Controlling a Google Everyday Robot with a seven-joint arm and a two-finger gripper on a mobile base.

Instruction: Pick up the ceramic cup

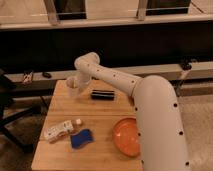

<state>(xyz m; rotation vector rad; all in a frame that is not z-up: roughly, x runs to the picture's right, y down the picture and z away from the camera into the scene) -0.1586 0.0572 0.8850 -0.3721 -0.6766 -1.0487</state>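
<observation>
White, rounded arm dotted with small dark screws — pale pincer above the table's far-left part.

No readable text, labels, brands or numbers anywhere. White bottle lying on desk: label markings too blurred to read. Tool at far left of desk: no markings legible.

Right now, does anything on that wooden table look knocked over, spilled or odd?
Only the white bottle near the front left: it lies on its side beside the blue sponge. No spill shows. The end effector is at the table's back left.
</observation>
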